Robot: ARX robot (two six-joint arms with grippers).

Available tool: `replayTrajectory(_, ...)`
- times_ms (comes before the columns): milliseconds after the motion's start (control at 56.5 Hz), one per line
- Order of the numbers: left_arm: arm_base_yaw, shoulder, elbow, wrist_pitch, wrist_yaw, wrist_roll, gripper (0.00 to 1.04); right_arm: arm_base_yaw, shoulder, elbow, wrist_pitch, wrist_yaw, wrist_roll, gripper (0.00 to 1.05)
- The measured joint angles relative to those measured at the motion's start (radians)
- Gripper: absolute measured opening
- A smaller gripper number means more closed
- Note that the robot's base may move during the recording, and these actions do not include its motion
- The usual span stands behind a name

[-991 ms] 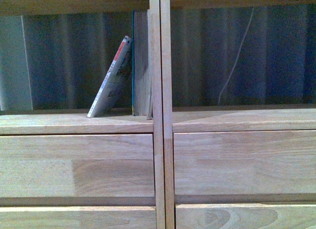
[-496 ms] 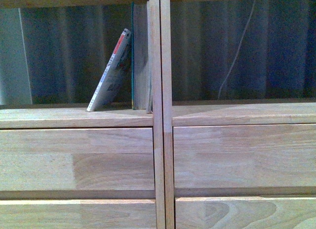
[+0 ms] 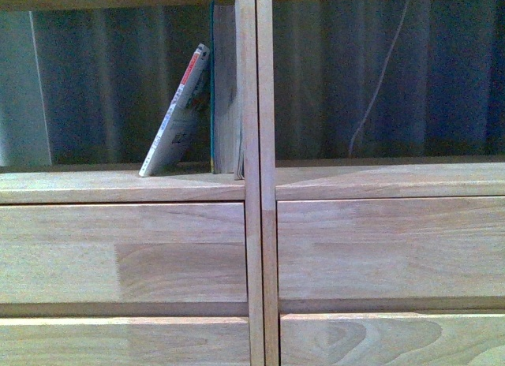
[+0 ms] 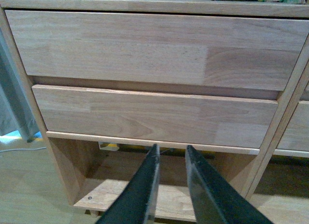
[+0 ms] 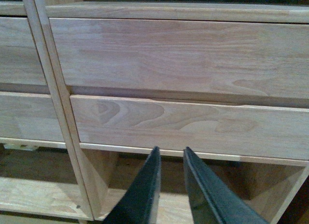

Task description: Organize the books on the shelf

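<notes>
I am holding my left hand point(image 4: 170, 159) and right hand point(image 5: 169, 159) low before the shelf point(image 3: 260, 224), fingers slightly apart, gripping nothing. The thin book point(image 3: 178, 121) is leaning right onto the upright teal book point(image 3: 225, 90), above my left hand, its nearer arm. Both books' tops are in view.

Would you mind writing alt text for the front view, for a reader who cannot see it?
A thin pale softcover leans rightward against an upright teal-covered book, which stands next to the central double post of a light wood shelf. Plank drawer fronts fill the lower half; the right compartment holds no books, and no gripper is visible.
</notes>
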State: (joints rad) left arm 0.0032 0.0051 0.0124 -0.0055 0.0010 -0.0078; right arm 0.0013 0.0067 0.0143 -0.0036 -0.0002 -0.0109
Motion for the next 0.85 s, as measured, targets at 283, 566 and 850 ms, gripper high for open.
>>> replayTrajectory(283, 0.0, 0.0, 0.0, 0.0, 0.0, 0.0, 0.9, 0.0, 0.0, 0.0, 0.0, 0.0, 0.0, 0.85)
replayTrajectory(566, 0.0, 0.0, 0.0, 0.0, 0.0, 0.002, 0.97, 0.0, 0.0, 0.0, 0.0, 0.0, 0.001, 0.98)
replayTrajectory(850, 0.0, 0.0, 0.0, 0.0, 0.0, 0.001, 0.97, 0.0, 0.0, 0.0, 0.0, 0.0, 0.001, 0.98)
